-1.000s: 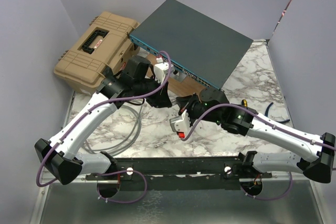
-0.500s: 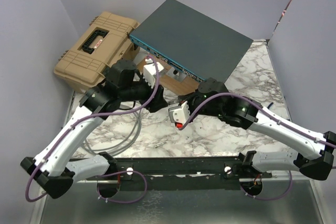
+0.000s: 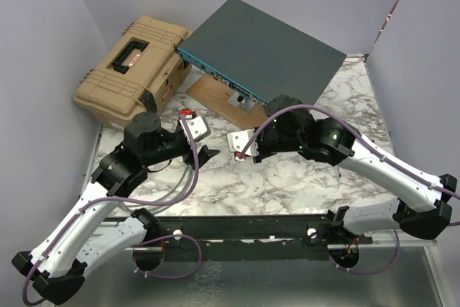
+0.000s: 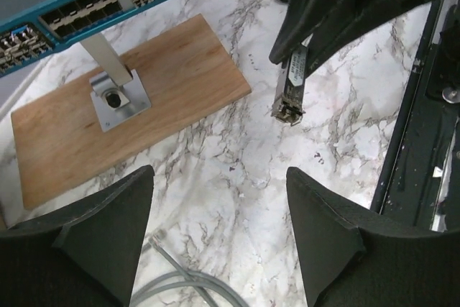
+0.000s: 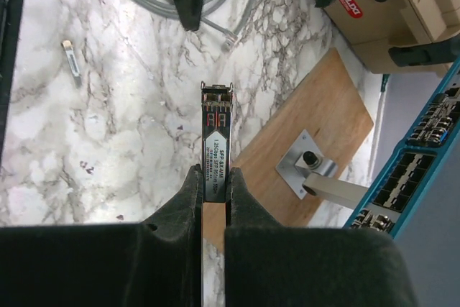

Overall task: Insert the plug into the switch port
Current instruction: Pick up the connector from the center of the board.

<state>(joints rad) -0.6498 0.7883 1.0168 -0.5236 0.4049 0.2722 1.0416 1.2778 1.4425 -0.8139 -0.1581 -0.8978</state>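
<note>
The right gripper (image 5: 214, 172) pinches the plug (image 5: 215, 131) by its rear end, which is hidden between the pressed fingers. The labelled front half juts out above the marble table (image 5: 108, 141), well apart from the switch (image 3: 266, 52). The left gripper (image 4: 219, 203) hangs spread wide and empty near a wooden board (image 4: 136, 106). The switch's row of ports (image 4: 100, 12) is cut off at the top edge of the left wrist view. From overhead, the plug is too small to make out.
</note>
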